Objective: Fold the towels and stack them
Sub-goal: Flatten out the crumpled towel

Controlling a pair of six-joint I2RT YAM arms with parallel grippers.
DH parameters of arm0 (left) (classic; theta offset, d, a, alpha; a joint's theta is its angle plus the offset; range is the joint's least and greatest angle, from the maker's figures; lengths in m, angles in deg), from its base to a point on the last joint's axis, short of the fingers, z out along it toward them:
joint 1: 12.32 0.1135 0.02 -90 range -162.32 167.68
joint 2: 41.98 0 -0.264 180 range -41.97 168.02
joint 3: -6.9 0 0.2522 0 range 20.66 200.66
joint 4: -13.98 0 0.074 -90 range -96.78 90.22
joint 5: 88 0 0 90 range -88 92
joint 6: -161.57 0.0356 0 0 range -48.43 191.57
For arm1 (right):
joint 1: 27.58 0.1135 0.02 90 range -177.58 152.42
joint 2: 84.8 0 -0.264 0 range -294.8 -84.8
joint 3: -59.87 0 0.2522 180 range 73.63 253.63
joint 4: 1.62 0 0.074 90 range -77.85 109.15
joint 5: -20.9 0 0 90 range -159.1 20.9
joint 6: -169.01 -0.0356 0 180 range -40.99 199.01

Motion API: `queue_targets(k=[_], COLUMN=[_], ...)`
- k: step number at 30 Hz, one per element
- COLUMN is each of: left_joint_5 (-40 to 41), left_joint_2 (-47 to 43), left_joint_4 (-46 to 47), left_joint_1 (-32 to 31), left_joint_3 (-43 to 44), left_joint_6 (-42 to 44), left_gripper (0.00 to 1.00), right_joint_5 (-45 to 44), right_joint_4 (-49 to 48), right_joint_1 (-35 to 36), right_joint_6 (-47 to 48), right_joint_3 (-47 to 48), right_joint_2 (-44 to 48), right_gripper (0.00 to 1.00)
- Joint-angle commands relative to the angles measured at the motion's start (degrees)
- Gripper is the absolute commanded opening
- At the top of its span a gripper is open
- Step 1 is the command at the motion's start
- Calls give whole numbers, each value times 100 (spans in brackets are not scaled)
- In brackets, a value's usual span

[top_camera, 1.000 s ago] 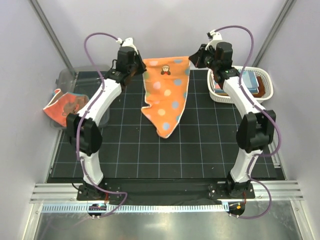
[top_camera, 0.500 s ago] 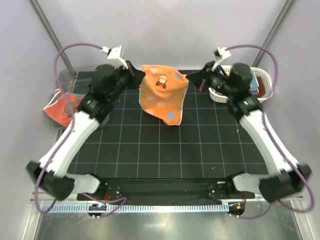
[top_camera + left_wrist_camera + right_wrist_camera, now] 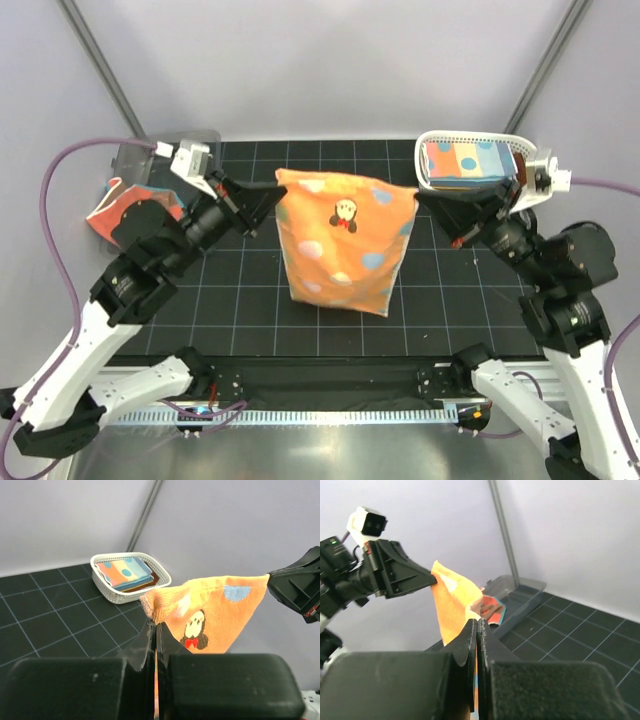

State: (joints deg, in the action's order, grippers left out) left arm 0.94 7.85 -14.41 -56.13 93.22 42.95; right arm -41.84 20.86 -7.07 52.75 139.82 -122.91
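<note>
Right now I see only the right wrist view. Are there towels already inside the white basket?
Observer: Yes. The white basket holds folded towels, an orange and light-blue one on top.
Operator: Thank you. How does the orange towel hang between the arms?
Observer: It hangs as a flat sheet, its top edge nearly straight from the left gripper to the right gripper.

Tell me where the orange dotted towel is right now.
The towel hangs mid-table in the top view, pinched at its top corners by the left gripper and right gripper, with the basket behind to its right.
</note>
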Motion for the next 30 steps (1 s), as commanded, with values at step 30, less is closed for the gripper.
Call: queue_targets(k=[30], left_joint_5=[-1449], left_joint_2=[7973], left_joint_4=[1586], left_joint_1=[3001], left_joint_3=[4434], left_joint_6=[708], left_gripper=[0], right_joint_5=[454], right_joint_4=[-1591], right_joint_1=[-1269], right_joint_6=[1229], right_joint_3=[4280], right_joint_2=[-8793], right_gripper=[1])
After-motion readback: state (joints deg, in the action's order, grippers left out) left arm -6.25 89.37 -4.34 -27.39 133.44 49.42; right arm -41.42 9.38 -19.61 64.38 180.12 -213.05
